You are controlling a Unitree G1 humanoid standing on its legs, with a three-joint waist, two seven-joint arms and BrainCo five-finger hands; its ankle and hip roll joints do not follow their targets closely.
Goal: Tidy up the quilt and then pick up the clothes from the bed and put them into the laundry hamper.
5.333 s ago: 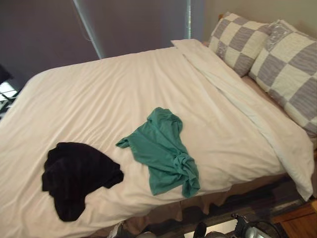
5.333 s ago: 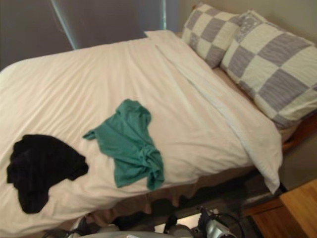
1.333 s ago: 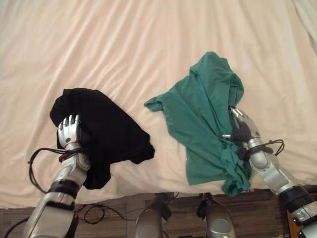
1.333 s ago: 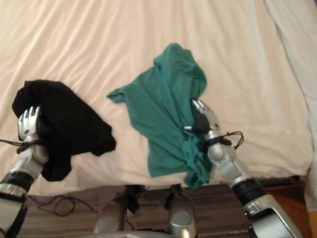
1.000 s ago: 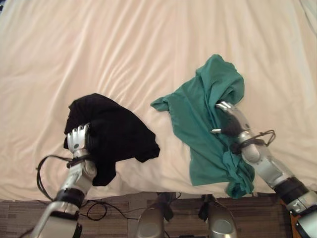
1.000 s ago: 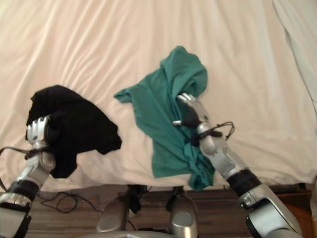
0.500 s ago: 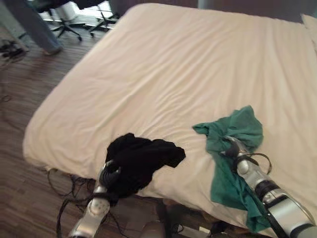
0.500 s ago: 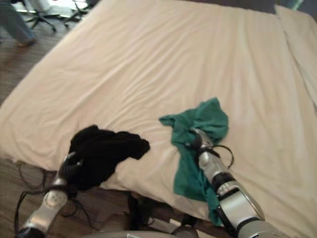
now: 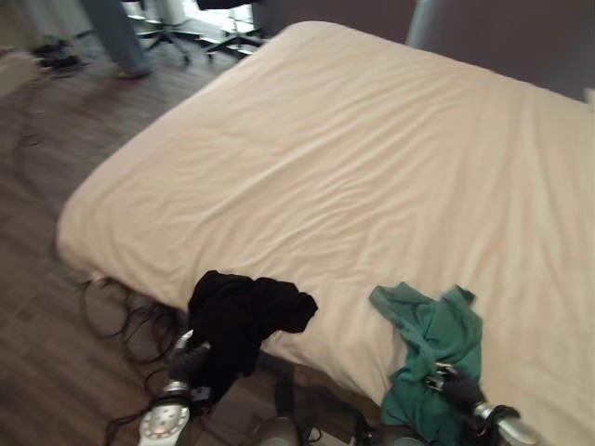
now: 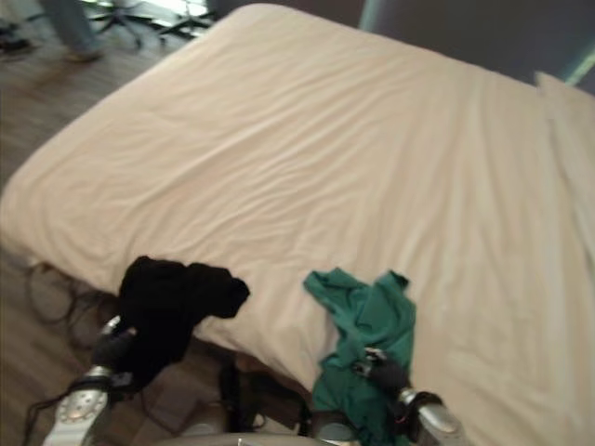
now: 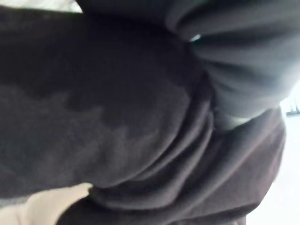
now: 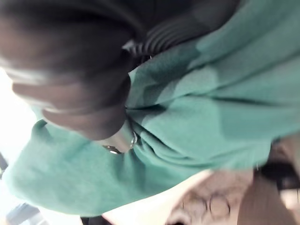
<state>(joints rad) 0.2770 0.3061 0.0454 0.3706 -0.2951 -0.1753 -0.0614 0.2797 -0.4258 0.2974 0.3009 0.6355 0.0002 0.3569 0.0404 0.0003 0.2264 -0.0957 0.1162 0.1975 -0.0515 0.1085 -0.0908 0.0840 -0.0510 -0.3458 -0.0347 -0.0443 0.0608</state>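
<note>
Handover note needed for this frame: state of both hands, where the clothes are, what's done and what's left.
Left hand: shut on the black garment, which hangs over the near bed edge.
Right hand: shut on the green shirt, also at the near edge.
Quilt lies spread flat over the bed.
Left: lift both garments clear and carry them to the laundry hamper.

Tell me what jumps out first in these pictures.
Two garments are being dragged off the near edge of the cream quilt: a black garment bunched in the left hand, and a green shirt gripped by the right hand.
</note>
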